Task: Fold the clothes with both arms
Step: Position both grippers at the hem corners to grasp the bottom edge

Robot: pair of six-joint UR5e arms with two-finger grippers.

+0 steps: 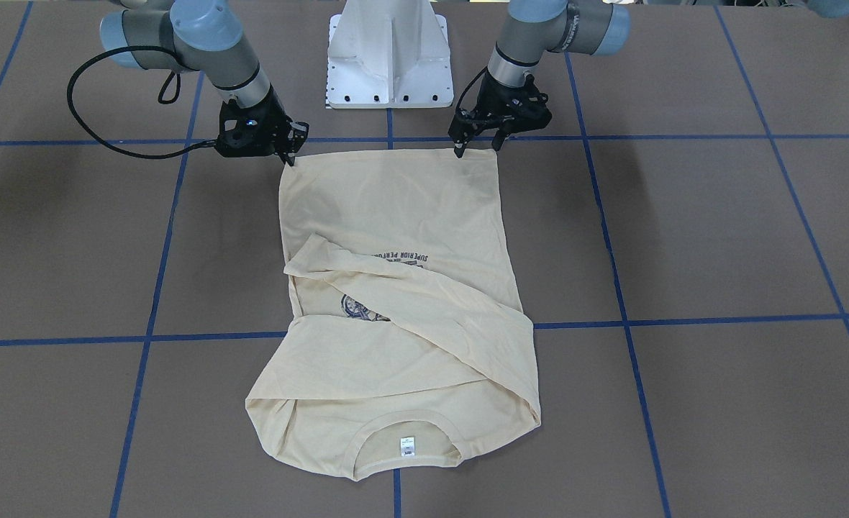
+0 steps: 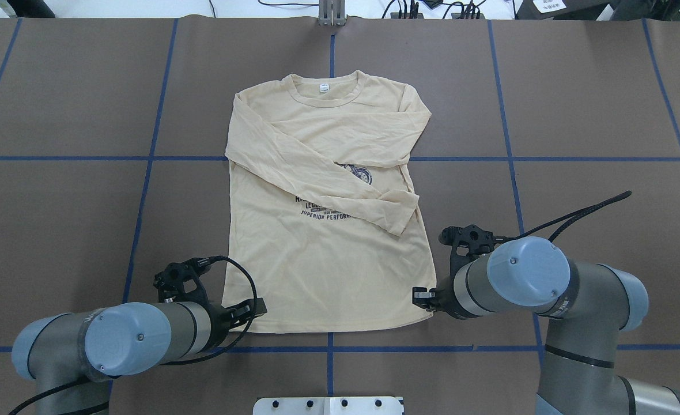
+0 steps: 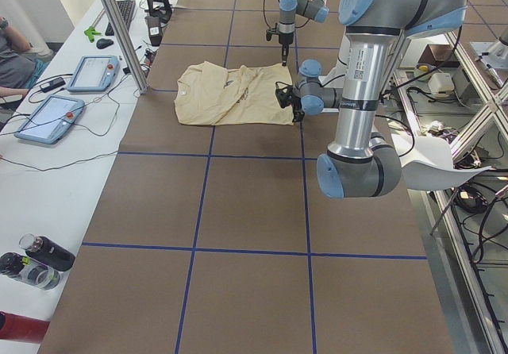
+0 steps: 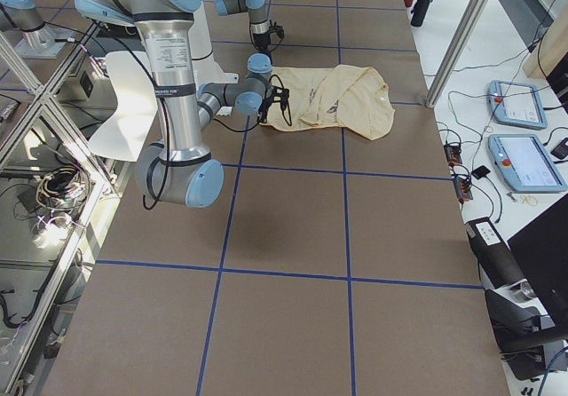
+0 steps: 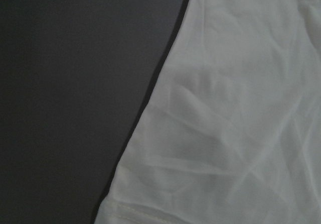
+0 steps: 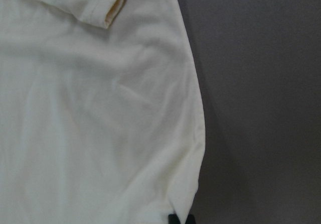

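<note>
The left gripper (image 1: 479,148) is hanging with fingers spread over 1 hem corner of the shirt (image 2: 328,271), which is lying flat just ahead of it. The right gripper (image 1: 291,157) is pinching the other corner. Both sleeves (image 2: 317,178) are lying crossed over the chest, so the body fold is probably remaining. The cloth is looking thin, cream and lightly creased.

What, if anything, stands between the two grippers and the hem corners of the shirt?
Nothing visible does. The left gripper and the right gripper are each at a hem corner of the T-shirt, with only table beside them. The crossed sleeves lie farther up the shirt, away from the hem.
</note>
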